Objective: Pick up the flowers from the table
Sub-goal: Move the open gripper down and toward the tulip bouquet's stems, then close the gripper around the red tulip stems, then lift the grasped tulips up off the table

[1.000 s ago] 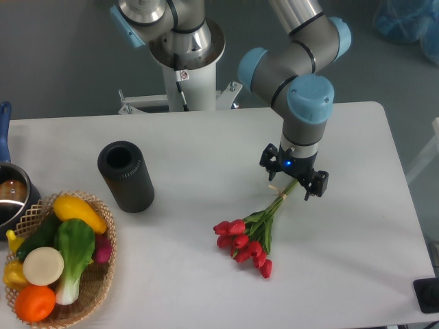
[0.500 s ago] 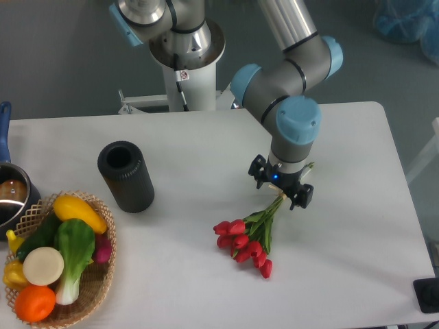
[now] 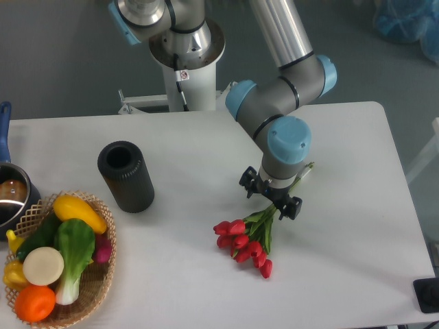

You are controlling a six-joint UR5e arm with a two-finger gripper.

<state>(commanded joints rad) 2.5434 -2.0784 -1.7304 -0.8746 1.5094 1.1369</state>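
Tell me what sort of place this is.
Probably a robotics lab: an arm on a pedestal works over a plain white table set with props, namely flowers, a vegetable basket and a black cylinder.

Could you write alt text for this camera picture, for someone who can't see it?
A robot arm's open gripper hangs over the stems of red flowers lying on a white table. A black cylinder and a vegetable basket sit further left.
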